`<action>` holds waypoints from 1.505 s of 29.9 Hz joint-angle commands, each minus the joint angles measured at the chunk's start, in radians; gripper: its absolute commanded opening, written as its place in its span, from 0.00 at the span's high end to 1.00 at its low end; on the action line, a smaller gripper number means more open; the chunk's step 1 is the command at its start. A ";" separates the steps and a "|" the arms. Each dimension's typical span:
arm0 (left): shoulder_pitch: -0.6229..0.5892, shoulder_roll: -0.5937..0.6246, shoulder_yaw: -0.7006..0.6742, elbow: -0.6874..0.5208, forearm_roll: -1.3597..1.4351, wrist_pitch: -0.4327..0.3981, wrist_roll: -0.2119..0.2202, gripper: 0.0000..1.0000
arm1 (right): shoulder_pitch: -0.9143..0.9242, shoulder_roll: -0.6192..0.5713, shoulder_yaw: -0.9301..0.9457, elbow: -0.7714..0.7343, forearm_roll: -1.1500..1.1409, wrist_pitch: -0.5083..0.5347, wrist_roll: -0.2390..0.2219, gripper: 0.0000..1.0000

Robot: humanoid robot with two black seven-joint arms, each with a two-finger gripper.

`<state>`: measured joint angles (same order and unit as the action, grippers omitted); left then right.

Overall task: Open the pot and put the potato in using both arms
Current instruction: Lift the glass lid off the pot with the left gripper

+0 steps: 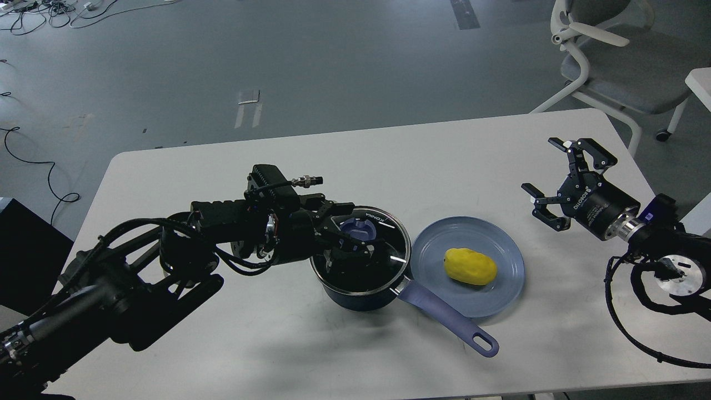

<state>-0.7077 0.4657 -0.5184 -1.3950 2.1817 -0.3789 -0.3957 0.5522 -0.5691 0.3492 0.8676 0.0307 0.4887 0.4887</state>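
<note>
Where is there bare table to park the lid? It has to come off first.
Free: the table behind the pot, and the front strip left of its handle. Crowded: the plate with the potato touches the pot; the right hand hangs beyond.

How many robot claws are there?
2. The left claw is over the pot, around the knob of its glass lid. The right claw is wide open in the air, right of the plate.

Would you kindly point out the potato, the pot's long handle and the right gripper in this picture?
potato (470,266), head view, middle of its yellow top.
pot handle (444,316), head view, midway along the lavender-blue shaft.
right gripper (552,180), head view, gap midway between its spread fingertips.
</note>
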 commanded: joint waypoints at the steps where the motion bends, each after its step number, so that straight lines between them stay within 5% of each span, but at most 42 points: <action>1: 0.002 0.001 0.003 0.013 0.000 0.006 0.000 0.02 | -0.002 0.000 -0.002 0.001 0.000 0.000 0.000 0.00; 16: 0.043 -0.001 0.008 0.013 0.000 0.041 0.000 0.09 | -0.002 0.000 -0.002 0.001 0.000 0.000 0.000 0.00; 19: 0.047 -0.001 0.008 0.011 0.000 0.049 0.000 0.18 | -0.002 0.000 -0.002 0.001 0.000 0.000 0.000 0.00; 22: 0.048 -0.005 0.008 0.011 0.000 0.066 0.000 0.38 | -0.002 0.000 -0.002 0.001 0.000 0.000 0.000 0.00; 26: 0.048 -0.005 0.008 0.007 0.000 0.083 0.000 0.47 | -0.002 0.002 -0.002 0.001 0.000 0.000 0.000 0.00; 37: 0.017 0.111 -0.005 -0.073 0.000 0.098 -0.006 0.48 | 0.000 0.000 -0.002 0.001 0.000 0.000 0.000 0.00; 45: -0.003 0.345 0.008 -0.061 -0.132 0.182 -0.008 0.47 | -0.003 -0.002 -0.002 0.001 0.000 0.000 0.000 0.00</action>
<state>-0.7152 0.7257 -0.5224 -1.4643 2.1181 -0.2327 -0.4032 0.5510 -0.5714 0.3466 0.8694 0.0306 0.4887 0.4887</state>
